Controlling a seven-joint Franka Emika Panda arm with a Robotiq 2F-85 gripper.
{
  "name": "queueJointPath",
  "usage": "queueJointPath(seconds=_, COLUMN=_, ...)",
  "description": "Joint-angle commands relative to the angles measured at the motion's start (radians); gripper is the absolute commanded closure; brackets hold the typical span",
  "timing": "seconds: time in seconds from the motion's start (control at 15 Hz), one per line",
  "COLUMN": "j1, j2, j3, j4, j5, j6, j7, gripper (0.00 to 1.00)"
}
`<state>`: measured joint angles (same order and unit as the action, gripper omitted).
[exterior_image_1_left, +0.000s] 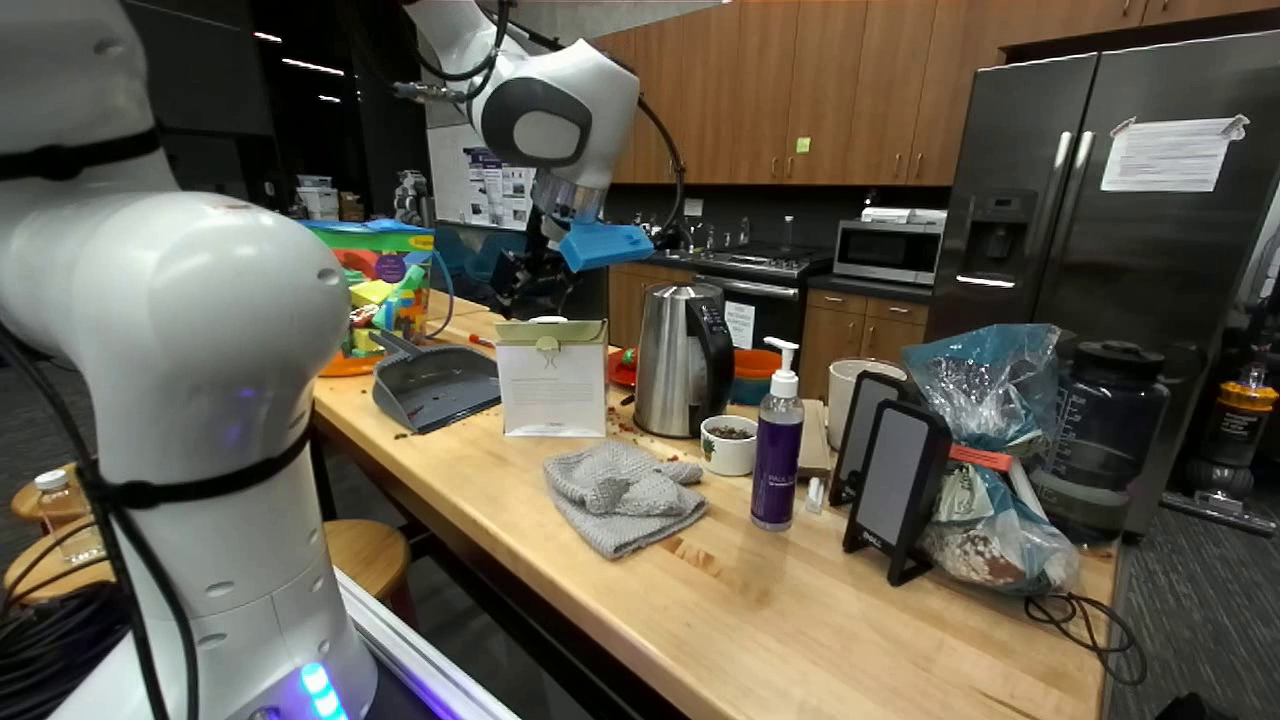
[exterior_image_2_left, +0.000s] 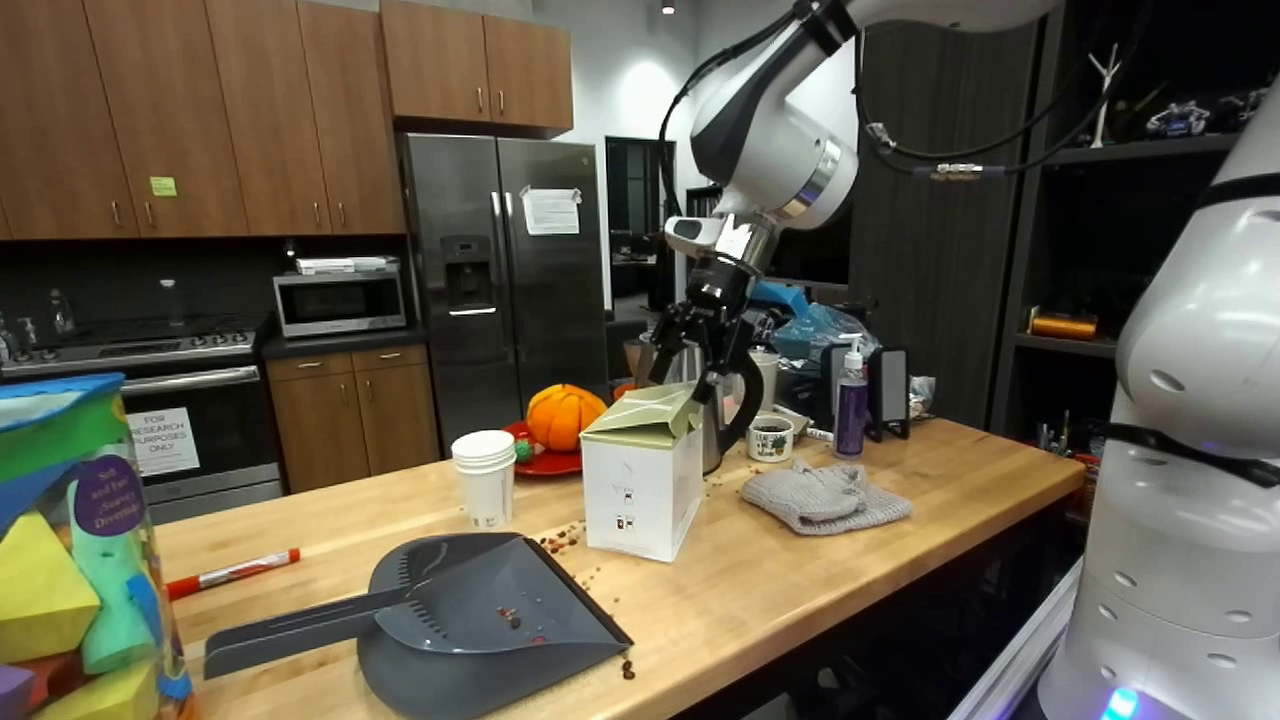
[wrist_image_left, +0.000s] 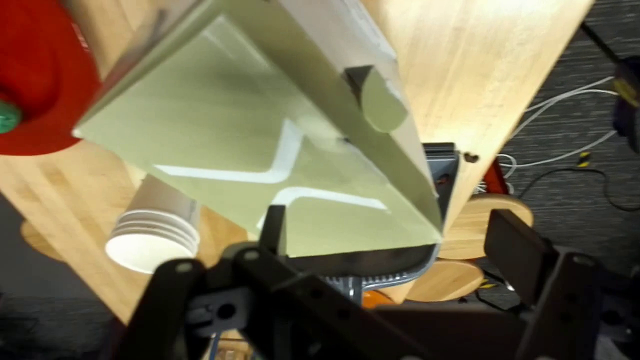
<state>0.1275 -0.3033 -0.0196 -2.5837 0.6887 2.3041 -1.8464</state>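
Observation:
My gripper (exterior_image_2_left: 684, 372) is open and empty, above a white box (exterior_image_2_left: 640, 495) with a light green folded lid (exterior_image_2_left: 645, 415). In the wrist view the two fingers of the gripper (wrist_image_left: 395, 240) are wide apart, and the green lid (wrist_image_left: 240, 120) with its white pattern lies beyond them. I cannot tell whether a fingertip touches the lid. The box (exterior_image_1_left: 552, 385) stands upright in both exterior views, with the gripper (exterior_image_1_left: 528, 285) over it in an exterior view. A steel kettle (exterior_image_1_left: 668, 360) with a black handle stands beside the box.
A grey dustpan (exterior_image_2_left: 490, 610) with scattered bits lies beside the box. Stacked white cups (exterior_image_2_left: 486, 480), a red plate with an orange pumpkin (exterior_image_2_left: 565, 415), a grey cloth (exterior_image_1_left: 625, 495), a small cup (exterior_image_1_left: 728, 450), a purple pump bottle (exterior_image_1_left: 777, 450) and speakers (exterior_image_1_left: 895, 480) stand around.

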Motion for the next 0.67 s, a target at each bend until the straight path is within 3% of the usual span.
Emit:
queueJointPath(seconds=0.0, j1=0.052, j2=-0.014, j3=0.027, j4=-0.075, j5=0.132, j6=0.262, j7=-0.055, gripper=0.00)
queueJointPath(seconds=0.27, j1=0.115, j2=-0.017, j3=0.041, j4=-0.126, j5=0.270, j6=0.440, j7=-0.138, gripper=0.00)
queueJointPath(seconds=0.6, j1=0.162, j2=-0.044, j3=0.037, j4=-0.163, j5=0.382, j6=0.528, j7=-0.233, gripper=0.00)
